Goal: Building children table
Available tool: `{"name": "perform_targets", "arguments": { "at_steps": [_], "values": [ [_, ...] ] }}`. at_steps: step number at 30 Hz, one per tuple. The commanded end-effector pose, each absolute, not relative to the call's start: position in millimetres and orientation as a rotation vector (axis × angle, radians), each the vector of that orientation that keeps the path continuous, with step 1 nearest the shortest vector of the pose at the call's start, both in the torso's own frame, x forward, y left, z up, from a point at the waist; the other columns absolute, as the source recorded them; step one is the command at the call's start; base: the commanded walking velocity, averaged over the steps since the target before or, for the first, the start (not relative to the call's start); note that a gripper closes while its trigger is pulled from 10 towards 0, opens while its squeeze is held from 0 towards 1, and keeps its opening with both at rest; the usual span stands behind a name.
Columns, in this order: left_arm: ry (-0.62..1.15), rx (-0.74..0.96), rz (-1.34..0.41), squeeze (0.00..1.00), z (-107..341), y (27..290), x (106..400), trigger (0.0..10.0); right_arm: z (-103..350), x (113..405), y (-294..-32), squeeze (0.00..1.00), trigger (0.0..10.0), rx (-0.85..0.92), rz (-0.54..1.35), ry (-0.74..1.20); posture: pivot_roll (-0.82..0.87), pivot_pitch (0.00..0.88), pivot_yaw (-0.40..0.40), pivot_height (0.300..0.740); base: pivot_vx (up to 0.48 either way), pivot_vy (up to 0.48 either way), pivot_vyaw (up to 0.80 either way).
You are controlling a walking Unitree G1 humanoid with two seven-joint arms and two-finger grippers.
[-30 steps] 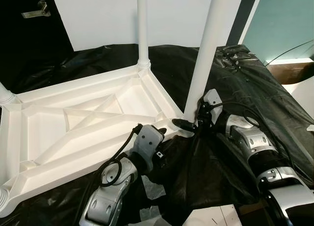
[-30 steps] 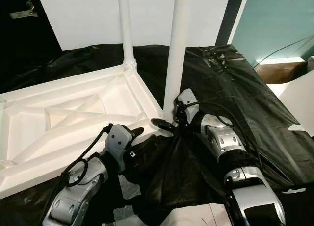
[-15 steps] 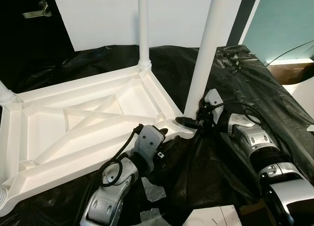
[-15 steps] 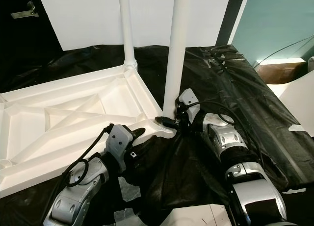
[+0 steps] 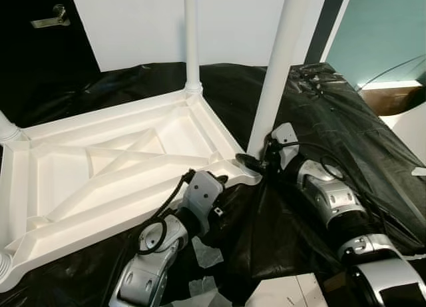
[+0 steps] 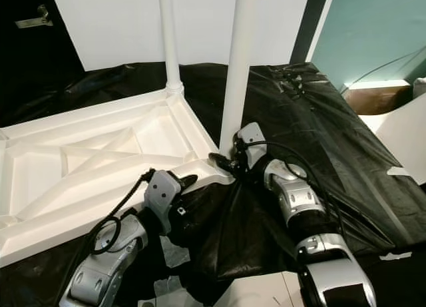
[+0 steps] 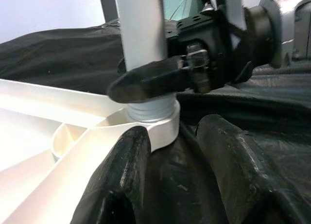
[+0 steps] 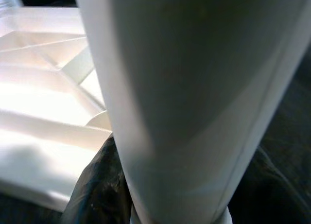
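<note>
Table top (image 5: 100, 167), white and ribbed, lies upside down on a black plastic sheet (image 5: 333, 120), long axis running from 8 to 2 o'clock. A near leg (image 5: 276, 67) stands upright in its 3 o'clock corner; a far leg (image 5: 192, 37) rises at 12 o'clock. The right claw (image 5: 256, 164) is clenched around the near leg's base. The left claw (image 7: 170, 156) sits released, fingers spread, short of the same corner. Behind are a white wall (image 5: 226, 20) and a teal panel (image 5: 379, 30). The left wrist view shows the leg's threaded collar (image 7: 151, 107) seated in the socket.
</note>
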State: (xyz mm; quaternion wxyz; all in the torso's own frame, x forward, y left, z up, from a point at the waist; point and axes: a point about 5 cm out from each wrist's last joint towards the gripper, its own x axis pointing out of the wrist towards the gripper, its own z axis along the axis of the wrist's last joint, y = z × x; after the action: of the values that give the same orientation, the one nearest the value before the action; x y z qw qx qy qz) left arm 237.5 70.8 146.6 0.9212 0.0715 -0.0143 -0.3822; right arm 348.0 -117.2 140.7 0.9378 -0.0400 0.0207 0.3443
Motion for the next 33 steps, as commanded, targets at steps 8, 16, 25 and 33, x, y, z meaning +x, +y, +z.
{"name": "perform_targets", "arguments": {
  "at_steps": [8, 16, 25, 33],
  "values": [
    [-0.015, 0.151, -0.737, 0.0, 144, 73, 237, 10.0, 122, 336, -101, 0.0, 10.0, 0.027, 0.487, 0.118, 0.1, 0.058, -0.025, 0.74, 0.0, 0.0, 0.0],
    [-0.013, 0.151, -0.74, 0.0, 143, 73, 236, 10.0, 123, 328, -90, 0.0, 10.0, 0.075, 0.322, 0.129, 0.11, 0.056, -0.027, 0.74, 0.0, 0.0, 0.0],
    [-0.012, 0.149, -0.744, 0.0, 143, 74, 235, 10.0, 137, 322, -82, 1.0, 10.0, 0.107, 0.393, 0.049, 0.11, 0.048, -0.018, 0.74, 0.0, 0.0, 0.0],
    [-0.012, 0.148, -0.749, 0.0, 144, 75, 234, 10.0, 143, 316, -95, 0.44, 10.0, 0.083, 0.541, -0.012, 0.11, 0.044, -0.013, 0.74, 0.0, 0.0, 0.0]
  ]
}}
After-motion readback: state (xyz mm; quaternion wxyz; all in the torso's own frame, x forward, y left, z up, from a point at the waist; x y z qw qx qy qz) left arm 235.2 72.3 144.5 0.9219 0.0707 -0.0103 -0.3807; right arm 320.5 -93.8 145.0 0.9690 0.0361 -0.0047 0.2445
